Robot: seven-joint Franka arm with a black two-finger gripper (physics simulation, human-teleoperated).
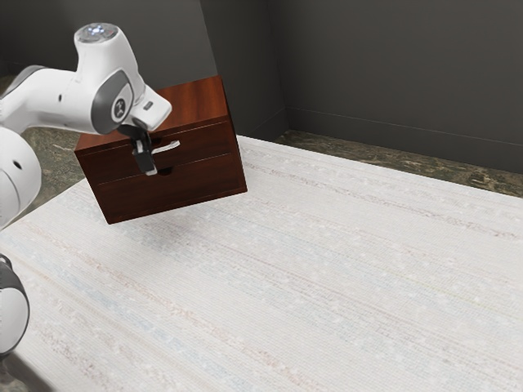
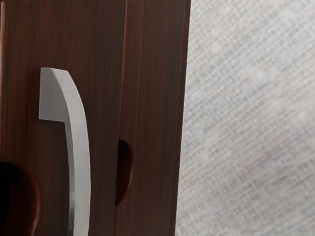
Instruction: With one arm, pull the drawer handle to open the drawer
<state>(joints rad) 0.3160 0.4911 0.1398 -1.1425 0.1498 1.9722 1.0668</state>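
At the exterior view's left, one white, rounded Franka arm (image 1: 82, 94) bends down from its elbow, with its black claw (image 1: 145, 157) hanging at the front of one dark, glossy, red-brown wooden cabinet (image 1: 196, 175). The claw sits at the single curved, pale metal drawer handle (image 1: 172, 146) on the upper drawer (image 1: 204, 140). I cannot tell whether the claw is gripping the handle. The boxy cabinet stands at the far corner of the pale, woven-textured tabletop (image 1: 327, 269), which stretches away rightward.

The handle (image 2: 78, 147) runs off the wrist view's edge
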